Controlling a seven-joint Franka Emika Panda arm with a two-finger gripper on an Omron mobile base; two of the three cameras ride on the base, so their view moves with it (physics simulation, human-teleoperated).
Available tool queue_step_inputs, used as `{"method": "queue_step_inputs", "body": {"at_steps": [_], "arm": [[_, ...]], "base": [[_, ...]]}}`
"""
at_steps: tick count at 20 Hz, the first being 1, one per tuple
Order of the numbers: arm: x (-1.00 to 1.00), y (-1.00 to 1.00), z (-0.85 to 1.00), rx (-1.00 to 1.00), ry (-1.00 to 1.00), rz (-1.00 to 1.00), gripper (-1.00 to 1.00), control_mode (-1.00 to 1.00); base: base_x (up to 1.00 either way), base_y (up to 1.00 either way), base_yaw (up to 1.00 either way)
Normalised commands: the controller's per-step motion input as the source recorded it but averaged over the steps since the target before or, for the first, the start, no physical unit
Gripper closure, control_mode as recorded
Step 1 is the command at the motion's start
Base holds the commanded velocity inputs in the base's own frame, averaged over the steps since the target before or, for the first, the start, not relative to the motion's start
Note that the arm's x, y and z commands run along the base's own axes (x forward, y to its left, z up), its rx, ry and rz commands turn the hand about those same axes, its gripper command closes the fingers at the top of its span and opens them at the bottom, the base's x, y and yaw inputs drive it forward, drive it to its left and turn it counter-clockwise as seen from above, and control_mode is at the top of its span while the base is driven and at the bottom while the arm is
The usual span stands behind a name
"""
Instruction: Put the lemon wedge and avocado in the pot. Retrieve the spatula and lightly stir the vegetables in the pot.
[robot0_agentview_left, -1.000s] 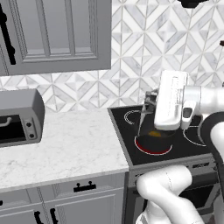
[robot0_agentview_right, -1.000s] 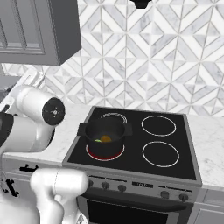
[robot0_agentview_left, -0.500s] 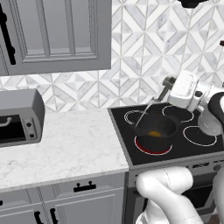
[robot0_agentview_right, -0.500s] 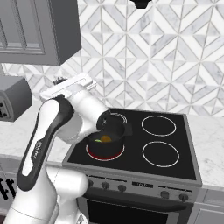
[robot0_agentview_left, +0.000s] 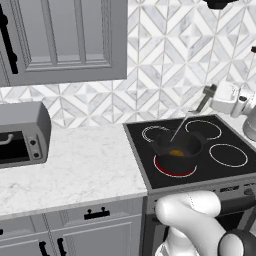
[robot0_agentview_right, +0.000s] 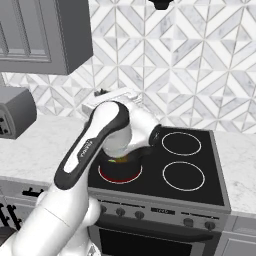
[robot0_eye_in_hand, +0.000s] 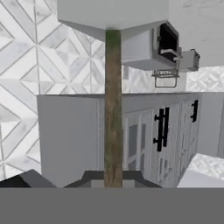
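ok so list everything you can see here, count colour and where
pot: one, black, on the stove's front left burner, which glows red
vegetables: orange-yellow patch showing inside the pot, pieces not separable
spatula: one, thin handle slanting down into the pot
stove: one, black glass top, four rings
toaster oven: one, grey, on the counter's left
counter: white marble
wall cabinet: grey, above the counter
pincer: one, shut on the spatula's upper end, above the stove
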Motion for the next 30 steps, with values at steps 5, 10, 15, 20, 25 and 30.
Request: {"method": "queue_step_inputs", "body": {"at_steps": [5, 10, 15, 20, 25, 30], "arm": [[0.48, -0.35, -0.24, -0.01, 0.05, 0.40, 1.00, -1.00], [0.46, -0.36, -0.13, -0.02, 0.00, 0.37, 1.00, -1.00], [0.77, -0.07, -0.47, -0.11, 0.00, 0.29, 1.00, -1.00], [0.29, -0.01, -0.50, -0.08, -0.01, 0.32, 1.00, -1.00], [0.22, 0.00, -0.41, -0.05, -0.03, 0.31, 1.00, -1.00], [0.37, 0.00, -0.29, -0.01, -0.03, 0.26, 1.00, -1.00]], "base": [[0.00, 0.00, 0.00], [0.00, 0.00, 0.00], [0.00, 0.00, 0.00], [0.00, 0.00, 0.00], [0.00, 0.00, 0.00], [0.00, 0.00, 0.00]]}}
